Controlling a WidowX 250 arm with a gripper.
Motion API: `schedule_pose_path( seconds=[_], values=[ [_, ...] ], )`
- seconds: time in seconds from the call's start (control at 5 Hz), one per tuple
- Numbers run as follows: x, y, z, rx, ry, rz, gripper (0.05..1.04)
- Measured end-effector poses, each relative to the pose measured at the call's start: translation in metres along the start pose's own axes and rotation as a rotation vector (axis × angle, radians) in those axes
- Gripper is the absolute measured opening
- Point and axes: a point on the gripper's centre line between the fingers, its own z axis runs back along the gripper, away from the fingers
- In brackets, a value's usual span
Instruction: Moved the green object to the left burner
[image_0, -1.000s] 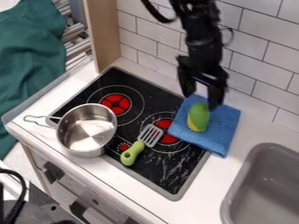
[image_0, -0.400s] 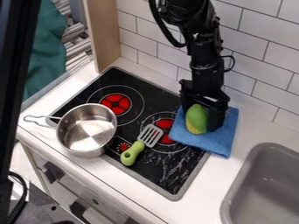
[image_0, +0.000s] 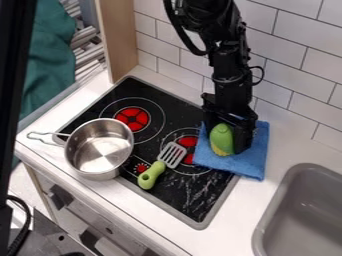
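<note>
Open around the green-and-yellow toy vegetable (image_0: 222, 139), the end effector (image_0: 226, 145) now sits low over the blue towel (image_0: 248, 164), with the toy between its fingers; in the first frame it hung above and behind the toy. Since the second frame, end effector and toy have shifted together slightly to the view's left, and the towel's right corner has shifted a little that way too. The toy is on the towel, beside the right burner (image_0: 188, 141), well apart from the left burner (image_0: 132, 118). The steel saucepan (image_0: 100, 150) and the green-handled slotted spatula (image_0: 152, 175) lie as before. At the left edge, a black upright bar (image_0: 15, 90) has appeared since the first frame.
</note>
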Motion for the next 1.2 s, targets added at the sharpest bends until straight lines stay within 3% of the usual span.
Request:
schedule_pose_path(
  seconds=[0.4,0.8,1.0,1.2],
  values=[
    [0.008,-0.014,0.010,0.038,-0.037,-0.119,1.001],
    [0.006,-0.016,0.006,0.066,-0.025,-0.148,1.001],
    [-0.007,-0.012,0.013,0.119,-0.045,-0.149,1.001],
    [-0.016,-0.008,0.007,0.148,-0.041,-0.142,1.001]
  ],
)
